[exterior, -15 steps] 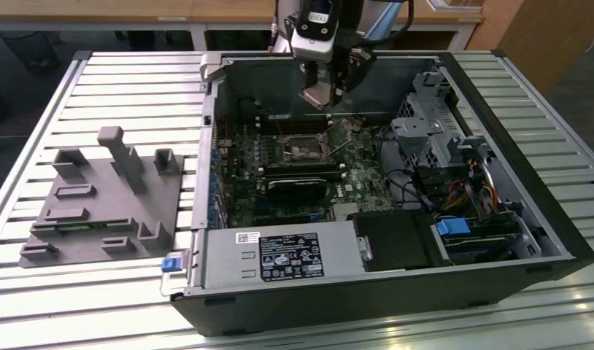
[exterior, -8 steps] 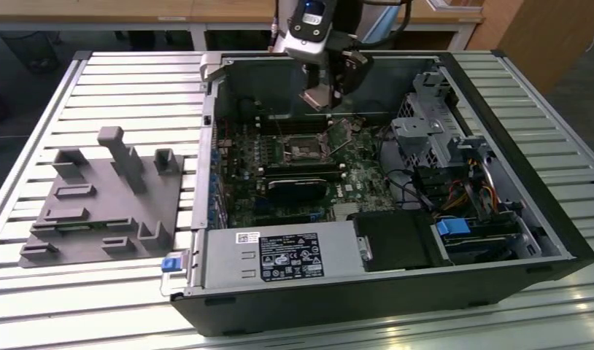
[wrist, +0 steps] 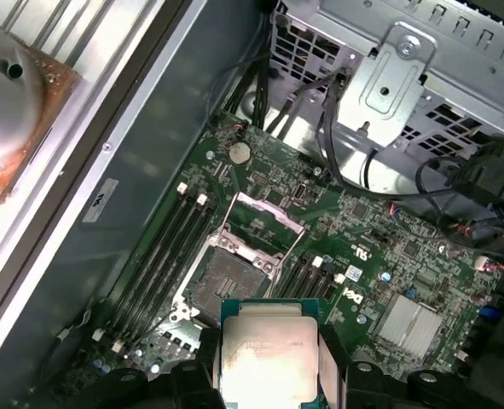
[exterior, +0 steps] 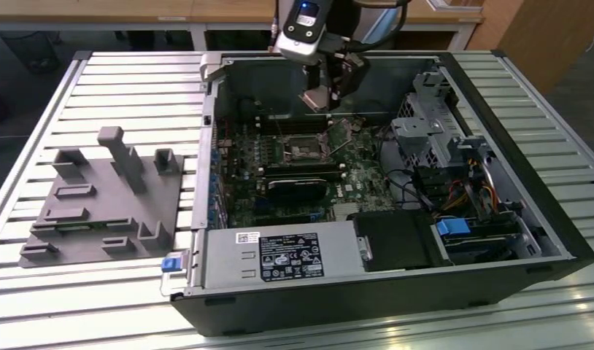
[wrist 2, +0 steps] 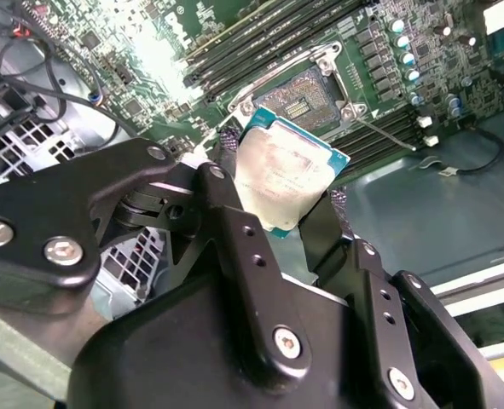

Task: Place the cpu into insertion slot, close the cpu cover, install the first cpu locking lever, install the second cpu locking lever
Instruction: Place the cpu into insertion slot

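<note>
While the open case [exterior: 375, 310] lies on its side, green board [exterior: 241, 197] facing up, the gripper [wrist 2: 275, 189] hangs over it, clamped on two opposite edges of the cpu [wrist: 270, 358]. Its metal top faces the wrist cameras, above and apart from the slot [wrist: 228, 283], whose cover [wrist: 262, 223] stands raised.

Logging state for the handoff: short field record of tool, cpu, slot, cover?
tool: shut on cpu, inside the case
cpu: held in the air over the board, close to the slot, not seated
slot: empty
cover: raised open
case: open, lying on the slatted table
</note>
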